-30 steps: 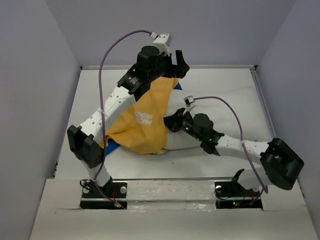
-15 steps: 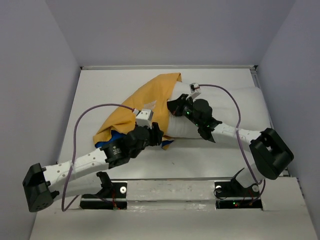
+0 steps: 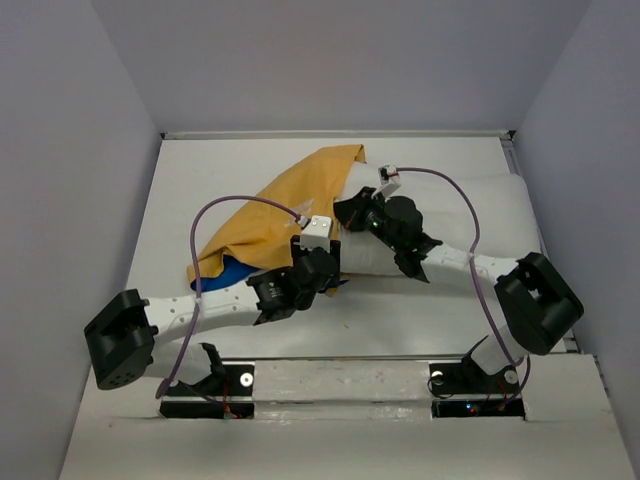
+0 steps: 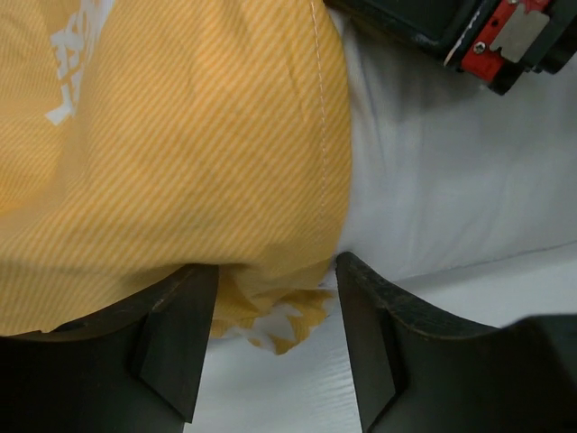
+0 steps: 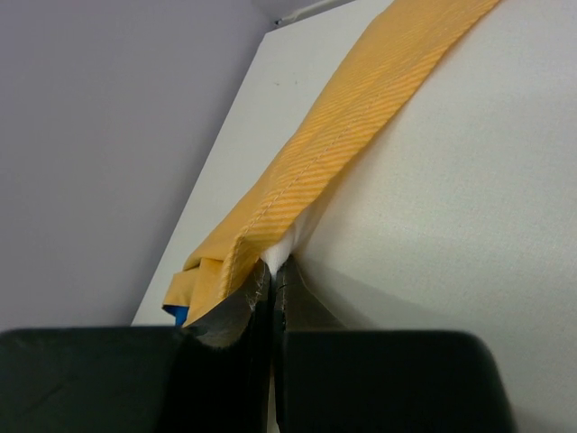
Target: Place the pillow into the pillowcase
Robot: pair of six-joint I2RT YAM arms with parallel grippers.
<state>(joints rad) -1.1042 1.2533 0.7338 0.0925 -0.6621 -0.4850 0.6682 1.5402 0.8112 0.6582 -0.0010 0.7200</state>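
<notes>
Lying on white table [image 3: 420, 320]: pillow [image 3: 500, 210], pillowcase [image 3: 290, 200]; lavender walls [image 3: 70, 150].

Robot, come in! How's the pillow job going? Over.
Right gripper shut on pillowcase hem. Left gripper open, straddling its near edge. Pillow only partly inside. Nothing blocking seen.

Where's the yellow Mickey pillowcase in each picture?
Top view: the pillowcase lies in the middle, a bit left, between the two arms.
Left wrist view: it fills the upper left, yellow with white letters.
Right wrist view: it is a yellow strip running from the top right down to the middle.
Shared landmark: the white pillow, just right of the yellow edge in all three views.
</notes>
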